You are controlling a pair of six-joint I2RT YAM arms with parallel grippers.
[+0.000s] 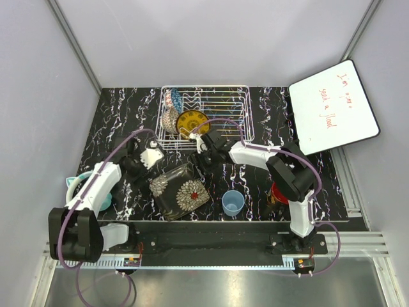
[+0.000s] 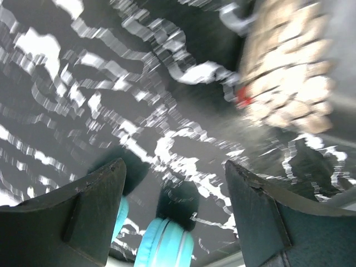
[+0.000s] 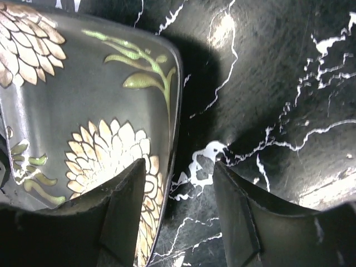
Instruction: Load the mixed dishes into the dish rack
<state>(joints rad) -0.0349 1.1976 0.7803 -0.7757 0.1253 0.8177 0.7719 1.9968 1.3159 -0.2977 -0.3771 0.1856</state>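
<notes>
My right gripper point(image 3: 178, 164) stood spread astride the rim of the dark square floral plate point(image 3: 83, 111): glossy, cream blooms, green sprigs, lying on the table point(image 1: 271, 118) near the dish rack point(image 1: 248, 115). My left gripper point(image 2: 175, 164) gaped too.

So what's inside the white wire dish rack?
In the white wire dish rack, at its left end, stand a yellow patterned plate, a beige patterned bowl and a blue patterned bowl behind it. The right arm covers part of the near edge.
</notes>
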